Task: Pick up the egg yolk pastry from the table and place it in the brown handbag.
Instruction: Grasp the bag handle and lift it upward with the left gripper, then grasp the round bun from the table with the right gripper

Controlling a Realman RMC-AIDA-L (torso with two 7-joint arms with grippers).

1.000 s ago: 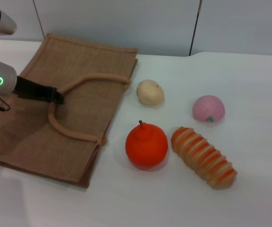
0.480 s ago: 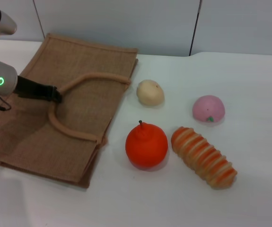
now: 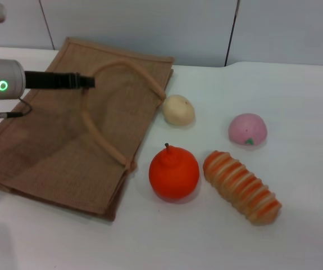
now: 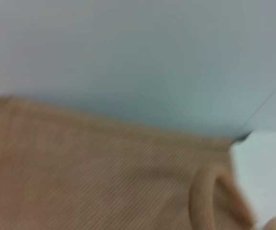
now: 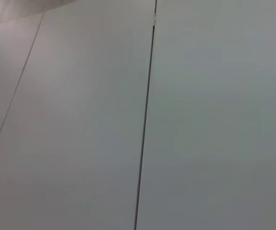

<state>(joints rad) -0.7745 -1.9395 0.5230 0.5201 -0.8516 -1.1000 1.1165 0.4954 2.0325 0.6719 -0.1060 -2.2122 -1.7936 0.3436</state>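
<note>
The egg yolk pastry sits on the white desk, just beside the brown handbag, with the orange fruit nearer me and the pink bun and striped bread to its right. My left hand is closed on the bag's loop handle, lifted off the burlap. I cannot see my right hand.

The brown handbag is big and flat, with one loop handle lifted up off it. The egg yolk pastry is a small pale yellow ball just beside the bag's far corner
</note>
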